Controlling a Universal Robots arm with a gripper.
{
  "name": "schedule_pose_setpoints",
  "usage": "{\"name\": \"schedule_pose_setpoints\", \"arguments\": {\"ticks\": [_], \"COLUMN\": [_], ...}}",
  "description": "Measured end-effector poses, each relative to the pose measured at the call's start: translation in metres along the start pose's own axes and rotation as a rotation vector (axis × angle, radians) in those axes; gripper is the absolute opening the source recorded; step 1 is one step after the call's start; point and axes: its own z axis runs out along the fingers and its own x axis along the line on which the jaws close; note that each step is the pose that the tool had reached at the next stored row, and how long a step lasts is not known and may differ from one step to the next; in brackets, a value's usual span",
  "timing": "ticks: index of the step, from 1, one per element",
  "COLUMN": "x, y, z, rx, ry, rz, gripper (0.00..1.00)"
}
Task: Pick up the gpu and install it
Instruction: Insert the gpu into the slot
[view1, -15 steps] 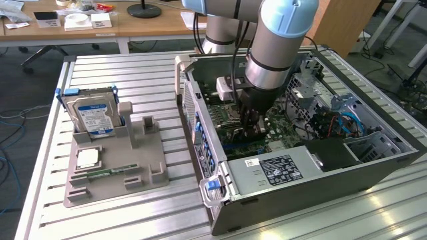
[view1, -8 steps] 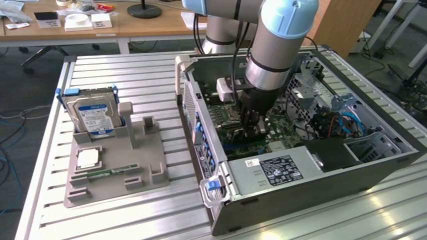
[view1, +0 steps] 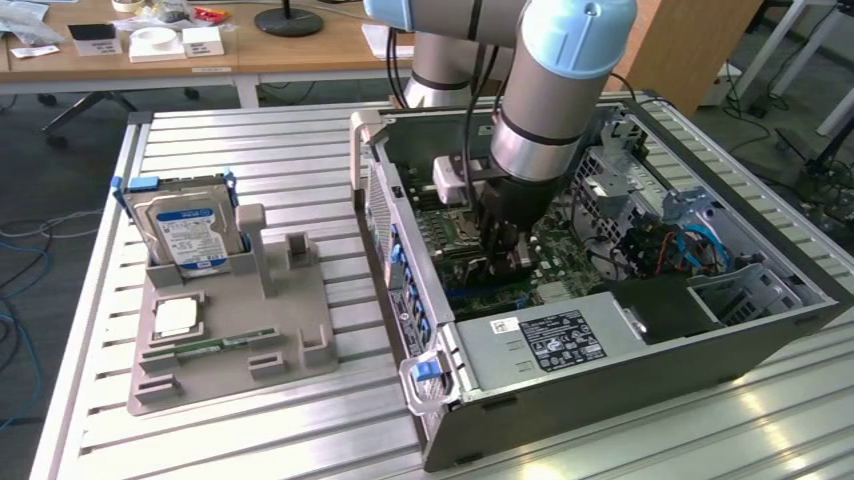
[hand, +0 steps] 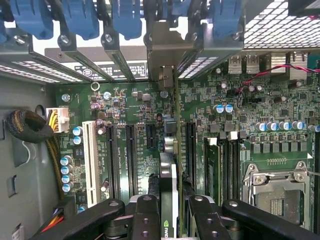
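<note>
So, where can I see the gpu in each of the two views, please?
Exterior view: the gpu is a dark shape under the gripper, low inside the open computer case, over the motherboard.
Wrist view: the gpu stands edge-on between the gripper fingers, its bracket reaching toward the rear slots.
Shared landmark: the green motherboard.
</note>
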Motion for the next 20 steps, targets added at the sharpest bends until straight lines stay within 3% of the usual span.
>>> {"name": "schedule_pose_setpoints", "arguments": {"ticks": [16,20], "x": [-0.0001,0.0], "y": [0.0001,0.0], "z": [0.0004,0.0002], "rx": [-0.0002,0.0001], "ry": [-0.0009,0.0], "rz": [0.0,0.0], "gripper": [0.27,0.35]}}
